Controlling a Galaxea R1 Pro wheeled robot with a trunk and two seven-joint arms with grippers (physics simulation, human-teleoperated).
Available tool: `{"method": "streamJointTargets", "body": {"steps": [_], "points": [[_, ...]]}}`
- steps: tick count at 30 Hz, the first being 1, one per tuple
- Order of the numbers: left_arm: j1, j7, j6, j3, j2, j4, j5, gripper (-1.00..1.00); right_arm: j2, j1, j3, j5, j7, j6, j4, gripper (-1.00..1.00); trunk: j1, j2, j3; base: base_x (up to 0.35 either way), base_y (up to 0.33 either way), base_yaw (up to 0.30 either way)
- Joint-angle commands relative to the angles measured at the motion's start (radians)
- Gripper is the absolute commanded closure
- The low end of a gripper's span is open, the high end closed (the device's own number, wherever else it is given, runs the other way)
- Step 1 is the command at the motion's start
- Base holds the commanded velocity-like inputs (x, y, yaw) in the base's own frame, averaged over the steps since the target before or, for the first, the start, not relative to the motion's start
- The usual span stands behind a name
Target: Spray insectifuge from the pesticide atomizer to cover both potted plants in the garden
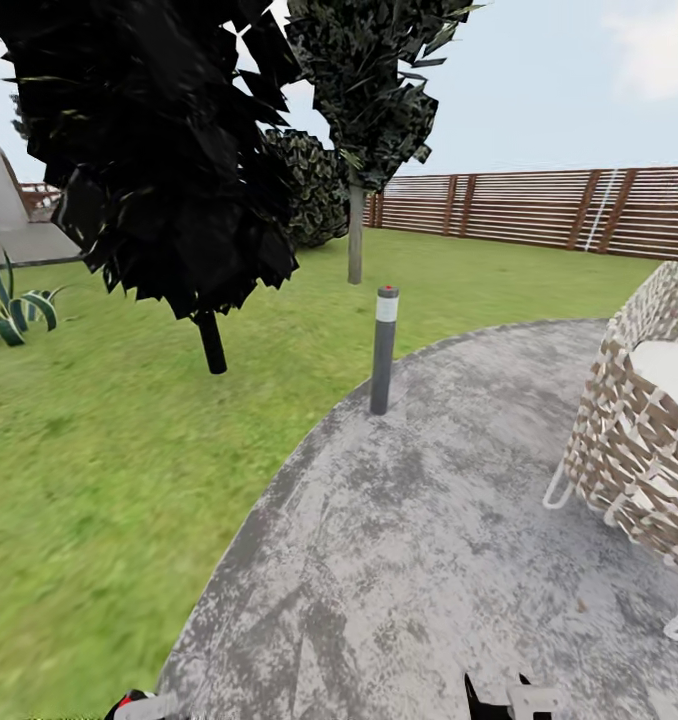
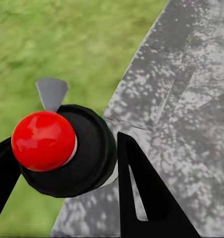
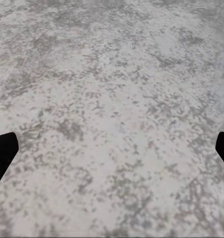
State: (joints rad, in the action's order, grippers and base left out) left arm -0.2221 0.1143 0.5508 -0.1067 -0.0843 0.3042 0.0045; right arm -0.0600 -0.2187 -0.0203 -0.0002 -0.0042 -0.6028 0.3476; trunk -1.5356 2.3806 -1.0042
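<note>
My left gripper (image 2: 62, 153) is shut on the pesticide atomizer (image 2: 67, 153), a dark round bottle seen end-on with a red cap, a white band and a grey nozzle. Black fingers (image 2: 141, 193) press both its sides. Its red top (image 1: 129, 703) peeks in at the head view's lower edge, over the border between lawn and patio. My right gripper (image 3: 112, 148) hangs open over bare mottled stone, its fingertips wide apart. A low rosette of pointed pale-striped leaves (image 1: 14, 312), seemingly one of the potted plants, stands on the lawn at far left; its pot is hidden.
The round grey stone patio (image 1: 429, 540) lies ahead, with lawn (image 1: 99, 480) to its left. A grey lamp post (image 1: 383, 350) stands at the patio's edge. A wicker chair (image 1: 639, 440) is at right. Dark trees (image 1: 169, 150) and a slat fence (image 1: 539, 205) stand beyond.
</note>
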Motion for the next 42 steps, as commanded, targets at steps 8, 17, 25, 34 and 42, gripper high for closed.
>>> {"method": "streamJointTargets", "body": {"steps": [8,17,25,34,42], "points": [[0.000,0.002,0.003,0.003,0.001,0.000,-0.006,1.00,0.000,-0.001,0.000,0.000,0.001,-0.003,-0.002,-1.00,0.001,0.000,-0.001,-0.258,0.027,-0.267],[0.000,0.002,0.003,0.004,0.001,0.000,-0.008,1.00,0.000,-0.001,0.000,0.000,0.001,-0.003,-0.002,-1.00,0.008,-0.014,0.005,-0.009,0.000,-0.267],[0.000,0.002,0.003,0.004,0.001,0.000,-0.006,1.00,0.000,-0.002,0.000,0.000,0.001,-0.003,-0.002,-1.00,0.039,-0.070,0.031,0.000,0.000,-0.267],[0.000,0.002,0.003,0.003,0.001,0.001,0.004,1.00,0.000,-0.001,0.000,0.000,0.001,-0.003,-0.002,-1.00,0.070,-0.126,0.056,0.000,0.000,-0.273],[0.000,0.002,0.002,0.003,0.001,0.002,0.003,1.00,0.000,-0.001,0.000,0.000,0.000,-0.003,-0.002,-1.00,0.070,-0.126,0.056,0.000,0.000,-0.291]]}}
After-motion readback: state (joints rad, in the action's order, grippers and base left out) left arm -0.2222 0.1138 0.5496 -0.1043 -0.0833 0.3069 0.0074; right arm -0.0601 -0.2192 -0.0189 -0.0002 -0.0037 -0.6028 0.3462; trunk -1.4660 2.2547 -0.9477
